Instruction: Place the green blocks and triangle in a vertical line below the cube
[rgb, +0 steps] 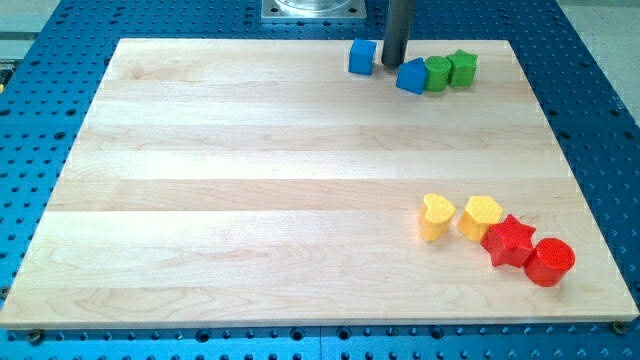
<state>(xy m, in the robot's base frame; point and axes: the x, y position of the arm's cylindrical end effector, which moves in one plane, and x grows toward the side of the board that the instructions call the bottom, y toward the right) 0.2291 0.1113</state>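
Note:
A blue cube stands near the top edge of the wooden board. To its right lie a blue triangle, a green round block and a green star, touching in a row. My tip comes down between the cube and the triangle, close to the triangle's left side.
At the view's lower right a yellow heart, a yellow hexagon, a red star and a red cylinder lie in a slanting row. The blue perforated table surrounds the board. The arm's metal base is at the top.

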